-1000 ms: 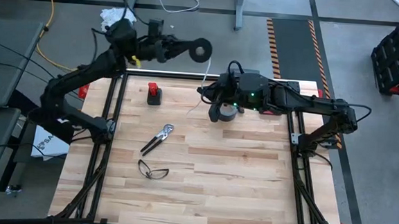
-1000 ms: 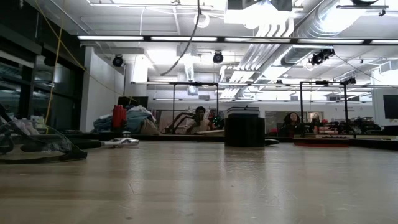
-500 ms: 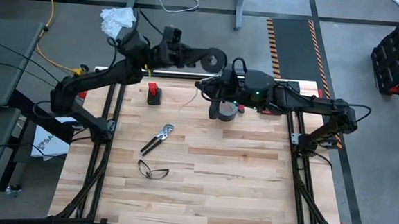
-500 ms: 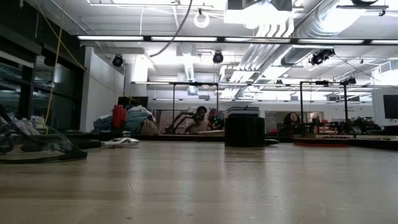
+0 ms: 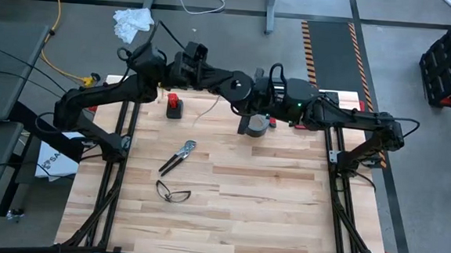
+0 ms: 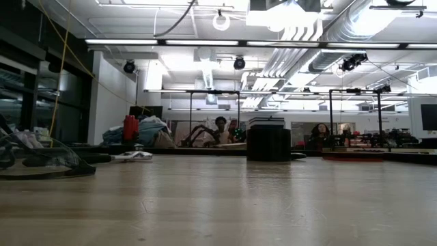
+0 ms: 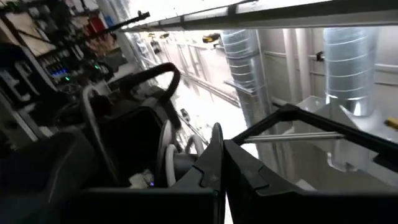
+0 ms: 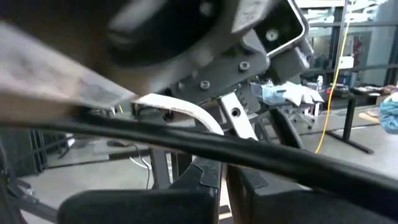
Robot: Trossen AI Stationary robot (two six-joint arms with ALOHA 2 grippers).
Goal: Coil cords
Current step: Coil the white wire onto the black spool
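Observation:
My left gripper [image 5: 230,83] reaches over the table's far edge and is shut on the small black round spool [image 5: 239,86], which has white cord [image 7: 165,157] wound on it. My right gripper [image 5: 251,99] is shut right beside the spool, above the grey tape roll [image 5: 255,125]. A loose tail of the thin white cord [image 5: 205,109] hangs down and to the left over the table. In the right wrist view the cord [image 8: 180,107] curves in front of my fingers. My left gripper pinches the spool by the rim of one flange [image 7: 216,142] between its two fingers. The fingers come level from the table's left. The spool is lifted clear of the table, its axis about upright. My right gripper is shut on the white cord close to the spool. The cord [image 8: 208,121] curves down toward the fingertips, but a dark bar hides the place of contact. The tail hangs slack below.
A red and black object [image 5: 174,106] stands at the far left of the table. Pliers [image 5: 178,156] and a pair of glasses [image 5: 172,191] lie left of the middle. The tape roll stands under my right gripper. The yellow cable [image 5: 55,22] lies on the floor.
My left gripper has carried the spool toward the table's right and near edges, from beyond the far edge to right beside my right gripper. The cord's loose tail has swung toward the table's left.

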